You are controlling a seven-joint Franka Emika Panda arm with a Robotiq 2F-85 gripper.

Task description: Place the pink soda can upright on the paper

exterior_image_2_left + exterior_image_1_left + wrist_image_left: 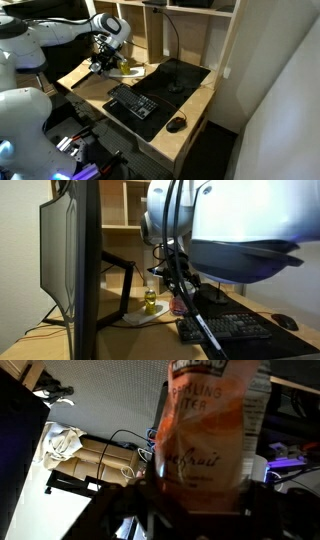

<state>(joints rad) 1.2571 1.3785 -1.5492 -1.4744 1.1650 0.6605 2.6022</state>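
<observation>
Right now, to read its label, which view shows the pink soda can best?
Wrist view: the pink soda can fills the frame, label partly readable. In both exterior views it is tiny, mostly hidden.

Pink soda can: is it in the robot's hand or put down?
In the hand. The wrist view shows the pink soda can clamped between its dark fingers; whether its base touches anything cannot be told.

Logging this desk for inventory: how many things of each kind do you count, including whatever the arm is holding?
Pink soda can: 1
Yellow can: 1
Paper: 1
Keyboard: 1
Mouse: 1
Monitor: 1
Total: 6
</observation>
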